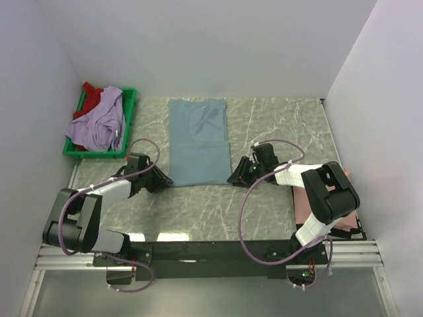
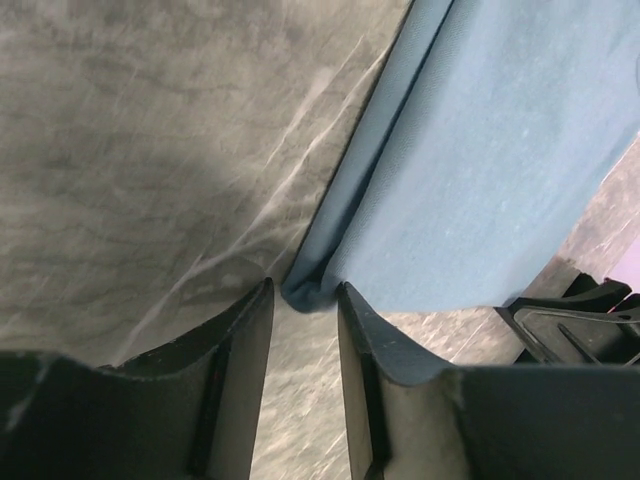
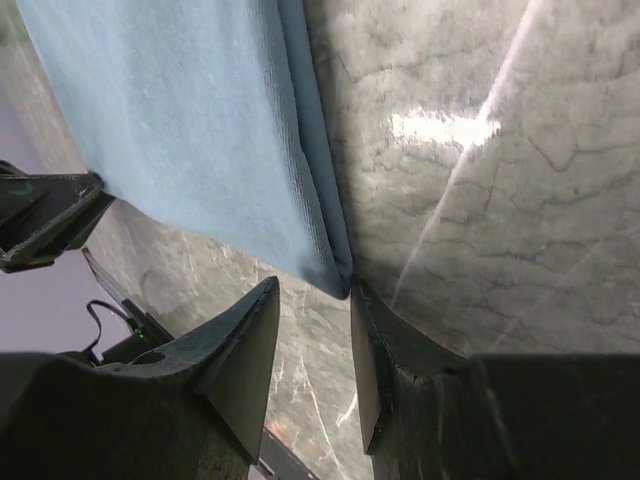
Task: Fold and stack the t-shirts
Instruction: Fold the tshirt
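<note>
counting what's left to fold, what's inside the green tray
In the green tray a crumpled lavender shirt lies on top, inside the front rim. A red shirt is bunched at the far end. The tray floor and anything beneath them are covered.

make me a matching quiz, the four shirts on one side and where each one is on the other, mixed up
Shirts:
1. blue shirt
2. lavender shirt
3. red shirt
4. pink shirt

Places:
A. far corner of the tray, partly under another shirt
B. near right edge of the table
C. spread flat in the middle of the table
D. draped on top in the tray

Pairs: 1-C, 2-D, 3-A, 4-B
</note>
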